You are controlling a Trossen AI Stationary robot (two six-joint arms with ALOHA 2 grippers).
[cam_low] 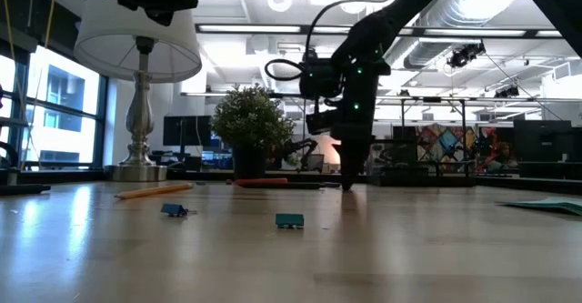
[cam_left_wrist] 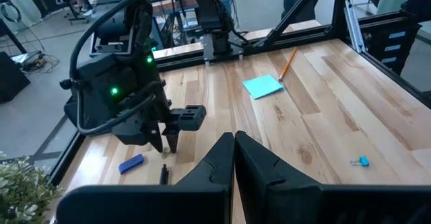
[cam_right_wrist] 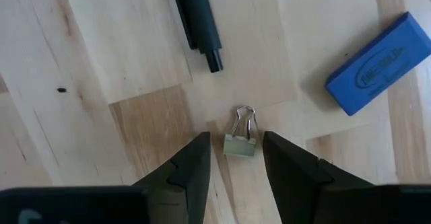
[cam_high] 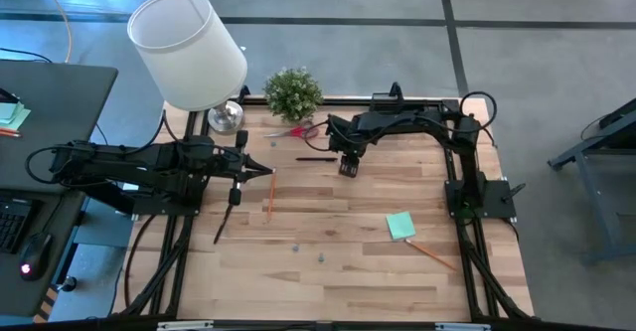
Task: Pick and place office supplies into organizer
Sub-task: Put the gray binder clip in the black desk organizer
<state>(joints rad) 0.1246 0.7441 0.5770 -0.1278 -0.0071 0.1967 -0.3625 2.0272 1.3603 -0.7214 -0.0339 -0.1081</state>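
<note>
Right hand [cam_right_wrist: 234, 158] open, straddling binder clip [cam_right_wrist: 240, 136] on table [cam_right_wrist: 101, 69].

Wooden table [cam_high: 338, 261]: sticky pad [cam_high: 400, 225], pencils [cam_high: 269, 194], pen [cam_high: 315, 158], perhaps clips [cam_high: 321, 255].

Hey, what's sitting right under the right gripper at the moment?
A small binder clip lies flat on the bare wood table between the open fingers of the right gripper. A dark pen and blue eraser lie nearby, uncovered.
</note>
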